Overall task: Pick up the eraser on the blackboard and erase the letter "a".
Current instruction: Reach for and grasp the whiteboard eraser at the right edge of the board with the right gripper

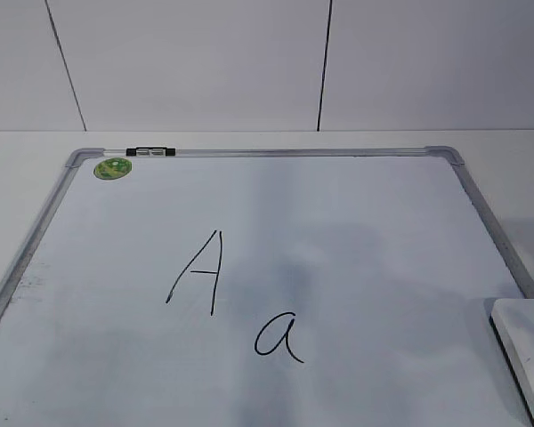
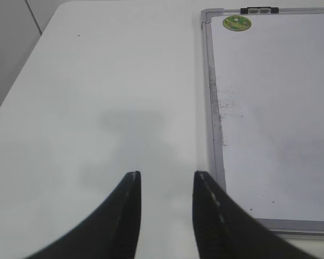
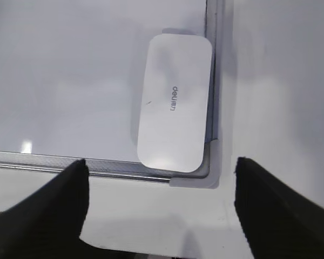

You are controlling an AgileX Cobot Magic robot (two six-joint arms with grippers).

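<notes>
The right gripper (image 3: pixel 159 202) has its jaws spread wide and empty, low in the right wrist frame, with the eraser (image 3: pixel 175 102) lying flat above them at frame centre, tucked into the board (image 3: pixel 70 75) corner against the frame rail. That snug spot is the hazard: a jaw coming down on the rail side could land on the frame, skew the eraser or miss it. The left gripper (image 2: pixel 166 186) holds its jaws partly apart on nothing, over bare table (image 2: pixel 97 81). In the exterior view the "a" (image 1: pixel 280 338) sits lower centre, near the "A" (image 1: pixel 200 271), so a broad wipe may smear that too; the eraser's felt side is hidden.
</notes>
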